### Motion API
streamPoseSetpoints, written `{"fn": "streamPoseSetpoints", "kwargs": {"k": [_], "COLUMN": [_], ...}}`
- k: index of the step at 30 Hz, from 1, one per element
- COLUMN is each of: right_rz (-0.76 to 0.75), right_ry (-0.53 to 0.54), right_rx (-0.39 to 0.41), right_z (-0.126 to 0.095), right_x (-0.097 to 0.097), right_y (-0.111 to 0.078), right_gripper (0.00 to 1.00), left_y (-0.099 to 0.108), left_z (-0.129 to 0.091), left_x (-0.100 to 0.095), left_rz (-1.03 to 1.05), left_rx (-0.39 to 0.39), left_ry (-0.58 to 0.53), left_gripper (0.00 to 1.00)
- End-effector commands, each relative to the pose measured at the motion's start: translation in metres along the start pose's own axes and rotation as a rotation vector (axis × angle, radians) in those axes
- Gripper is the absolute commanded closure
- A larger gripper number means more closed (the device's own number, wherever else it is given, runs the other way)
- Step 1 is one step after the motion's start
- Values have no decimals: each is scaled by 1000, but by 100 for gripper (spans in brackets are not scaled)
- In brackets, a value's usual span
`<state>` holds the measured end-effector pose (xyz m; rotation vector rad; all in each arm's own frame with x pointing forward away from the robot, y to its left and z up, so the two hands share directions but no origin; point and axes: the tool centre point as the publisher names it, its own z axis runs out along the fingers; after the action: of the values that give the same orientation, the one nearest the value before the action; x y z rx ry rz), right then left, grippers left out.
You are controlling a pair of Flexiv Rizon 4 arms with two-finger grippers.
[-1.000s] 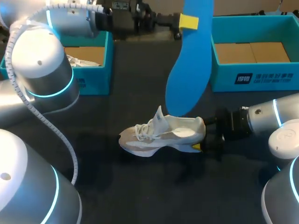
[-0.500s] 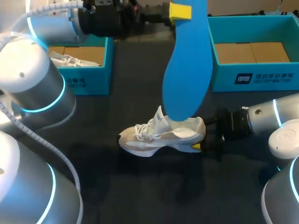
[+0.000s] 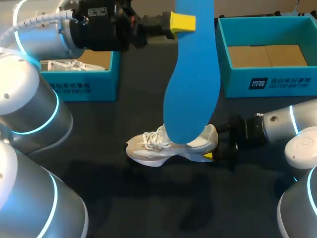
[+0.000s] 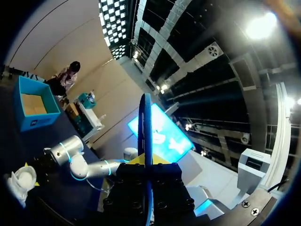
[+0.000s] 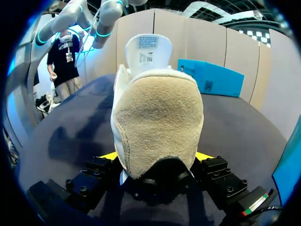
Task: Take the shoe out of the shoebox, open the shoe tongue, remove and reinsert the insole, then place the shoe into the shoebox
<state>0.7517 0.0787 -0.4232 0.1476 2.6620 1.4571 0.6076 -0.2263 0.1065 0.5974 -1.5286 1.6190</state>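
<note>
Two grips are closed: the left end effector [image 3: 188, 22] pinches the blue insole [image 3: 190, 84] by its top, and the right end effector [image 3: 212, 153] clamps the white shoe [image 3: 148, 151] at its heel on the surface [image 3: 124, 198]. The insole has drifted left and higher, its toe now over the shoe's opening. Reinsertion looks some way off.

The left claw [image 3: 182, 22] carries the blue insole [image 3: 190, 84] sideways. The insole's lower end, hanging below the claw, now hides the tongue of the shoe [image 3: 148, 148].

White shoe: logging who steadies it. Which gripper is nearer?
Right. The right gripper clamps the shoe at its heel; the left gripper is high above it, holding the blue insole.
</note>
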Motion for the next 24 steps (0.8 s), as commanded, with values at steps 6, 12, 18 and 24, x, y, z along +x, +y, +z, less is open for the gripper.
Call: {"fn": "streamPoseSetpoints", "kwargs": {"k": [6,12,18,24], "right_rz": [0,0,0,0], "right_ry": [-3,-3,-3,-3], "right_rx": [2,2,2,2], "right_z": [2,2,2,2], "right_x": [0,0,0,0], "right_y": [-1,-1,-1,-1], "right_gripper": [100,100,100,100], "left_y": [12,16,19,19], "left_z": [-7,-6,-5,-5], "left_x": [-3,-5,-9,-9], "left_rz": [6,9,6,6], "left_rx": [27,41,39,39], "left_ry": [14,-2,-5,-5], "left_gripper": [100,100,100,100]}}
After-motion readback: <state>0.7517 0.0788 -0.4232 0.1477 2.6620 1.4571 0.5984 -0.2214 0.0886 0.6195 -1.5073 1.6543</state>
